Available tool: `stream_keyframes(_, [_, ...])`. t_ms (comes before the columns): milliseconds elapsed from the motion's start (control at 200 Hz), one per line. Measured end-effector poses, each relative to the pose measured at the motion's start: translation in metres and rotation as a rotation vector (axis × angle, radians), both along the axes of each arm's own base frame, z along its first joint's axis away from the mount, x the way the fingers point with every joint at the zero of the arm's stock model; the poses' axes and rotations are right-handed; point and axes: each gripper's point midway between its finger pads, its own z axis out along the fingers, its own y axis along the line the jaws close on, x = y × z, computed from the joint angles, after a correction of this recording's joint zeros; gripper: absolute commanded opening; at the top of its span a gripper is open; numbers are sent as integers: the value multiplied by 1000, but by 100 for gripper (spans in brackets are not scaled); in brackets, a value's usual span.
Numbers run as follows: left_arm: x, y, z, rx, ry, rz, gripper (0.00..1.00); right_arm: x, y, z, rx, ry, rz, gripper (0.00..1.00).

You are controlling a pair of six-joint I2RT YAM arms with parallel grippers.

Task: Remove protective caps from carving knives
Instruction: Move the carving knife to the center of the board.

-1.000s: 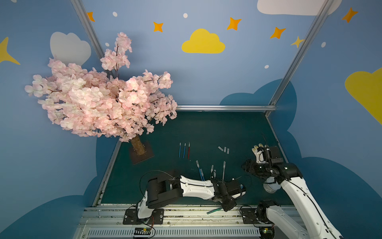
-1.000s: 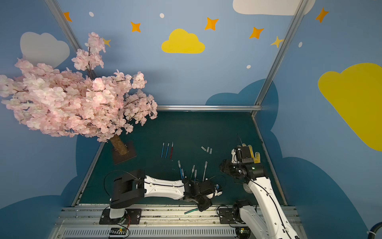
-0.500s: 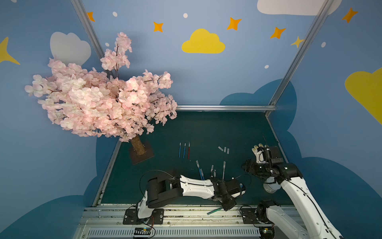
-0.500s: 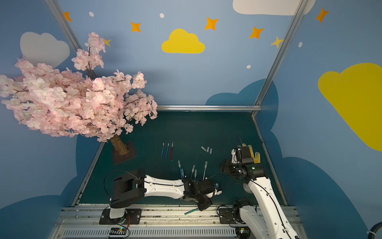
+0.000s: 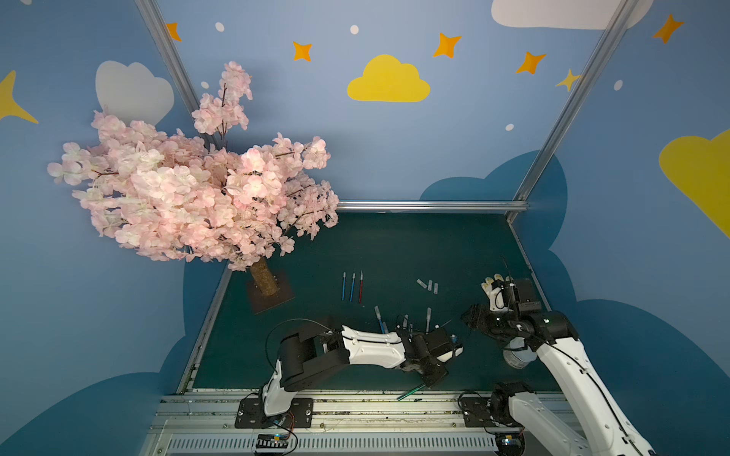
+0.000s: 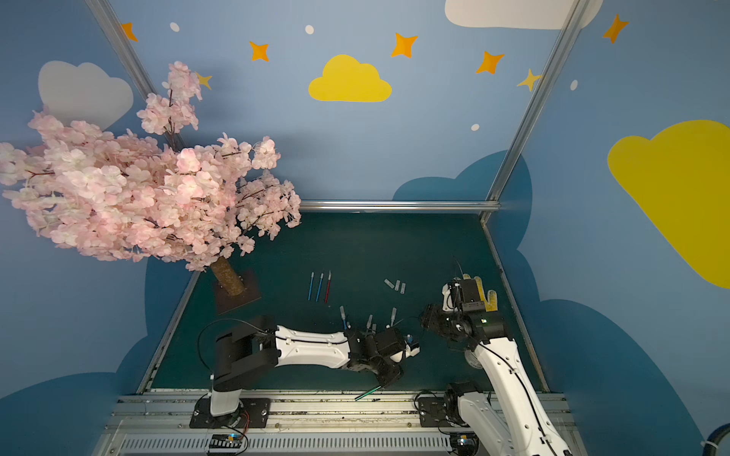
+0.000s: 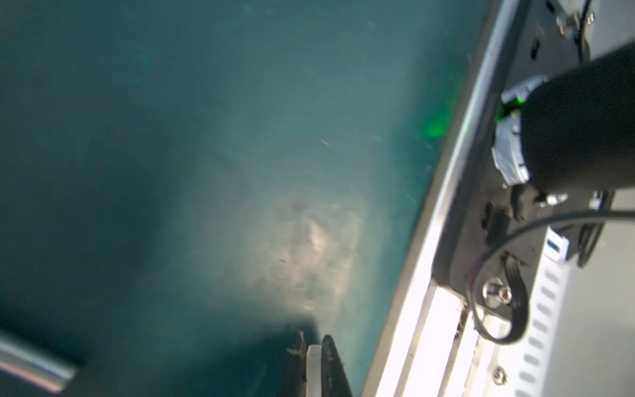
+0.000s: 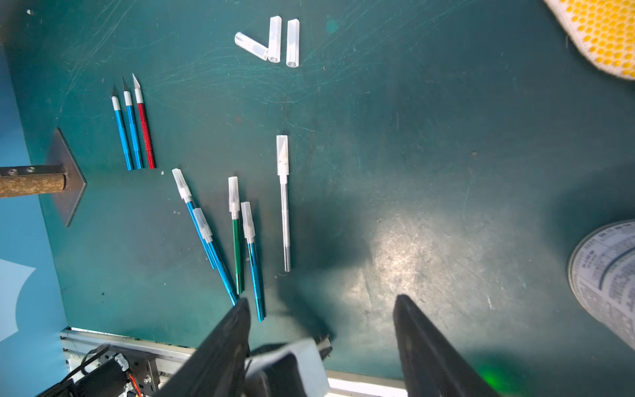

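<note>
My left gripper (image 7: 313,346) is shut on a green carving knife. Its whitish protective cap (image 7: 313,367) shows between the fingers, and its green handle (image 5: 412,391) sticks out behind toward the front rail. My right gripper (image 8: 321,300) stands open above the mat, just right of the left gripper (image 5: 454,347), with nothing in it. Several capped knives lie ahead of it, among them a green one (image 8: 236,247) and a silvery one (image 8: 284,213). Three uncapped knives (image 8: 134,134), two blue and one red, lie side by side. Three loose caps (image 8: 275,39) lie further back.
A pink blossom tree (image 5: 189,197) stands on a plate (image 5: 272,296) at the mat's left. A yellow-dotted glove (image 8: 601,34) and a printed can (image 8: 604,275) lie by the right arm (image 5: 553,355). The metal rail (image 5: 355,402) runs along the front edge.
</note>
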Motion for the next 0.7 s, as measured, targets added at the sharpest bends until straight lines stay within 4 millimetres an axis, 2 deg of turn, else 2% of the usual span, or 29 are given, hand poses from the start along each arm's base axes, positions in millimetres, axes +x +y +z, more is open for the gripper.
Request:
stream_keyframes(200, [39,9,0,-2,-11,95,15,0,-1,0,0,0,-3,67])
stream_keyframes(330, [74,14,2,-17,-8,169,27,0,-1,0,0,0,-3,67])
stream_keyframes(421, [89,17,4,-30,-7,198,35,0,-1,0,0,0,-2,67])
stream_keyframes(531, [91,18,6,-44,4,202,39,0,-1,0,0,0,-3,67])
stream_keyframes(701, [67,31,11,-34,20,175,38,1,0,1,5,-3,1,67])
